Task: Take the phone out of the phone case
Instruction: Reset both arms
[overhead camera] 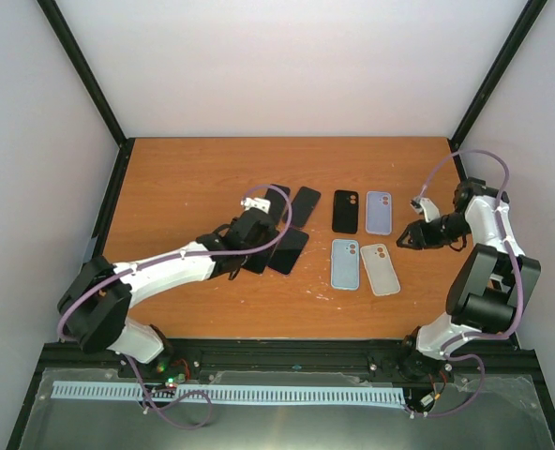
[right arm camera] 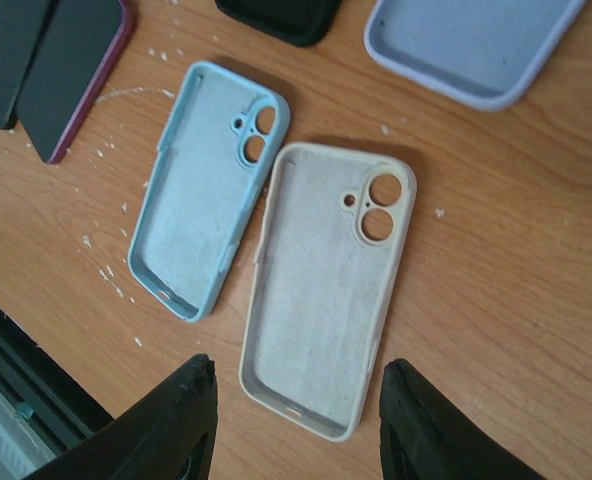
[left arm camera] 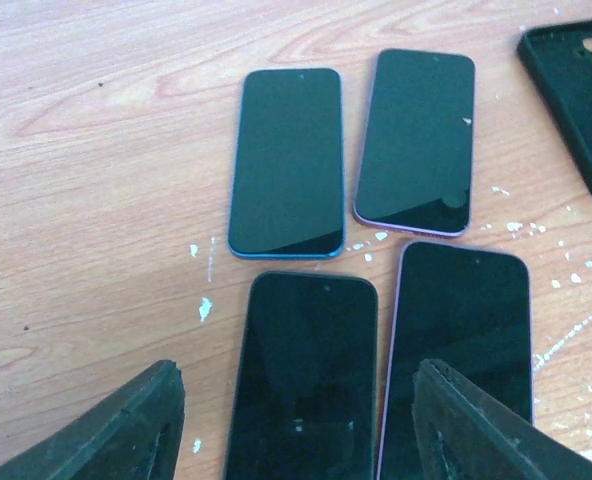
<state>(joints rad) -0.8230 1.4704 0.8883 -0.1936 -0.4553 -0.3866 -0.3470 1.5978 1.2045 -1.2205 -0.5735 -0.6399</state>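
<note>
Several bare phones lie screen up left of the table's middle. In the left wrist view a blue-edged phone and a purple-edged phone lie beyond a black phone and a pink-edged phone. My left gripper is open and hovers over the black phone, holding nothing. Empty cases lie to the right: black, lavender, light blue and beige. My right gripper is open and empty, well above the table near the beige case's far end.
The black case's edge shows at the top right of the left wrist view. White specks dot the wooden table. Black frame posts stand at the back corners. The table's near edge has a black rail.
</note>
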